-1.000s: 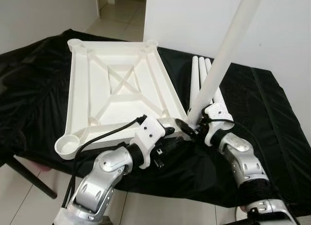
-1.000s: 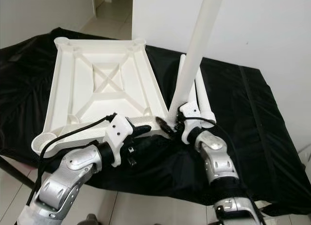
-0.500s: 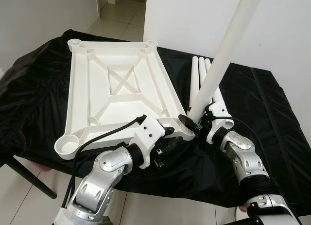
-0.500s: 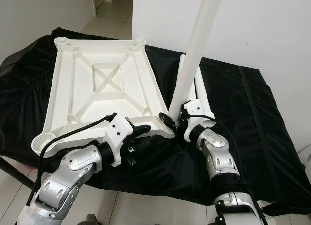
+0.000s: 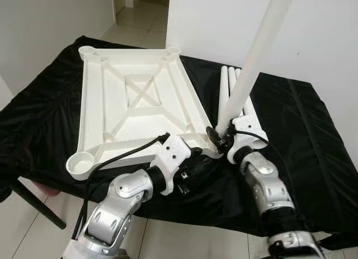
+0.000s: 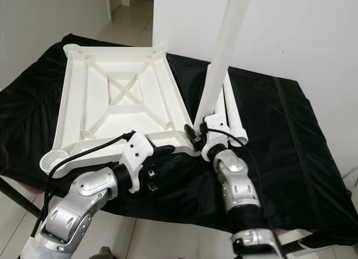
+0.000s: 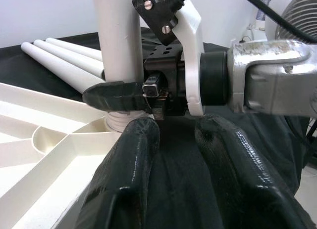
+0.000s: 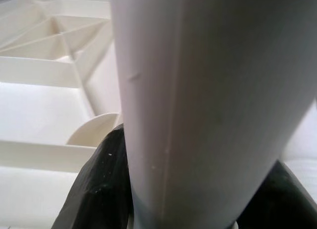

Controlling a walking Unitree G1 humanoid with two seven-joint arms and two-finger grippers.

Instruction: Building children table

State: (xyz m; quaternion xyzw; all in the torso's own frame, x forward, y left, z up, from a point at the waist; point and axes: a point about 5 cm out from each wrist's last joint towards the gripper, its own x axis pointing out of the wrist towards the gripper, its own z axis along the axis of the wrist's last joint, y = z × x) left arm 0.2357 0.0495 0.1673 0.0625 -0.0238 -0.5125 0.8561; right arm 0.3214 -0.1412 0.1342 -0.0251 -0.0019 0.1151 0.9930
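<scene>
White tabletop [image 5: 134, 102] lies upside down on black cloth [image 5: 313, 147], centre-left of frame. Left gripper [image 5: 193, 164], lower centre, fingers slightly apart, holding nothing, just beside the near-right corner socket [image 7: 116, 121]. Right gripper [image 5: 219, 137] clamped around the leg [image 5: 251, 63], its threaded end at that socket. Three spare legs [image 5: 228, 88] lie behind. Risk: leg leans right, so it may cross-thread or slip out.

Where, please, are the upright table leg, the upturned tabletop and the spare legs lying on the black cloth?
Upright table leg [image 5: 253, 63], left eye view, mid-shaft.
Upturned tabletop [image 5: 137, 94], left eye view, central cross rib.
Spare legs [image 6: 231, 114], right eye view, shaft of the rightmost one.
</scene>
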